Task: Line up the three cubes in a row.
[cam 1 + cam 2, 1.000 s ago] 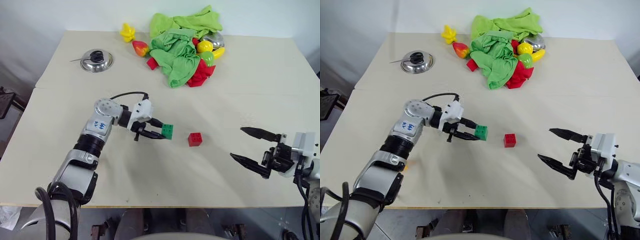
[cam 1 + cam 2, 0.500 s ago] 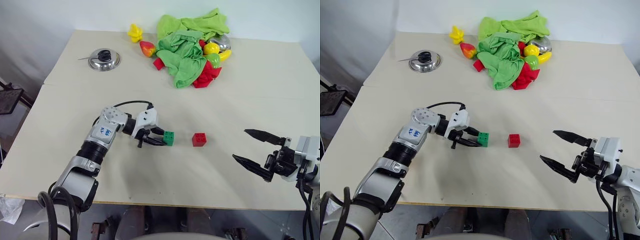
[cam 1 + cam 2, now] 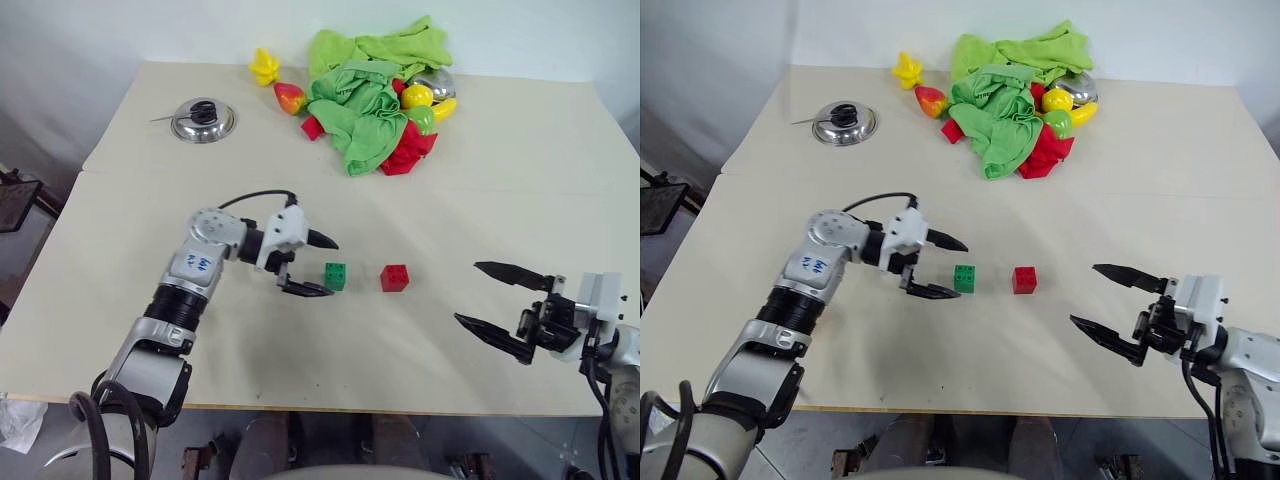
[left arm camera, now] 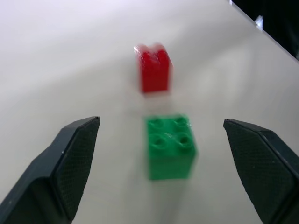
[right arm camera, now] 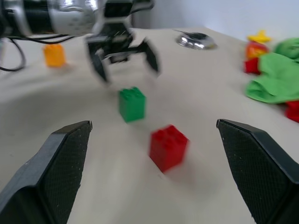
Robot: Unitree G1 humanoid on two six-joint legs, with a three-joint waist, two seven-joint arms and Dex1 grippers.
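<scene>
Handling these bricks calls for little force: each is judged to be a light, rigid, hollow plastic moulding with smooth, somewhat slippery side walls and a studded top.

Position of the parts:
- Green cube stands upright on the table, studs up, just in front of the left gripper.
- Red cube stands just beside the green one, toward the robot's right, with a small gap between them. The two form the beginning of a row.
- Orange-yellow cube shows in the right wrist view, beyond the left arm and well apart from the other two.

End effector state:
- Left gripper: jaws spread wide, one finger on either side of the green cube, touching nothing.
- Right gripper: jaws spread wide, empty, hovering near the table's front edge, well apart from the red cube.

Recommended grasp: take hold across two opposite flat side walls, at mid-height, pads square to the faces. Avoid pinching corner to corner or over the studs; a brick this light is likely to twist or squirt out. Close gently, since it probably slides or tips when nudged by one finger first.
</scene>
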